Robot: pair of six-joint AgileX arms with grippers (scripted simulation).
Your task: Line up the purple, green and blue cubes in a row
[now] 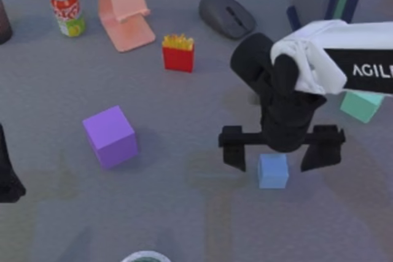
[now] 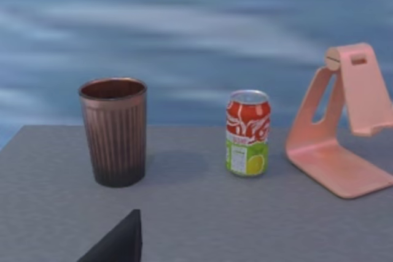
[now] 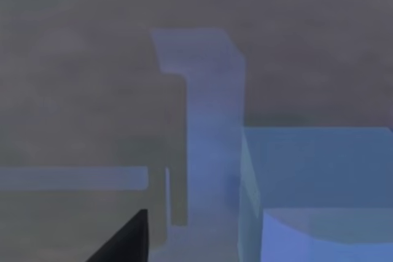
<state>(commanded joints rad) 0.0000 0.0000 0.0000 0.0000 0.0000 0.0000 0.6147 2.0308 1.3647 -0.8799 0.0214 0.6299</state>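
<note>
— Three cubes are sitting on the grey table (image 1: 184,213), well apart from one another. Starting at the left, what are you seeing?

— My left arm is parked at the table's left edge; only a dark piece of it is showing, so I cannot tell how its fingers stand. Far left, a brown ribbed cup (image 2: 114,132) is standing upright, then a soda can (image 1: 67,9), then a pink phone stand (image 1: 124,10).

— And the purple cube?

— The purple cube (image 1: 110,135) is resting left of centre, alone, nothing touching it. Farther back, near the middle, a red box of fries (image 1: 178,53) is standing, with a grey computer mouse (image 1: 226,15) to its right. At the near edge a round white rim (image 1: 145,256) is peeking in.

— What is the right arm doing?

— The right gripper (image 1: 280,154) is hovering right of centre with its fingers spread wide. The blue cube (image 1: 273,170) is lying between the two fingertips, touched by neither. The wrist camera is showing the cube close up.

— And the green cube?

— The green cube (image 1: 361,105) is lying farther right, partly hidden under the right arm.
</note>
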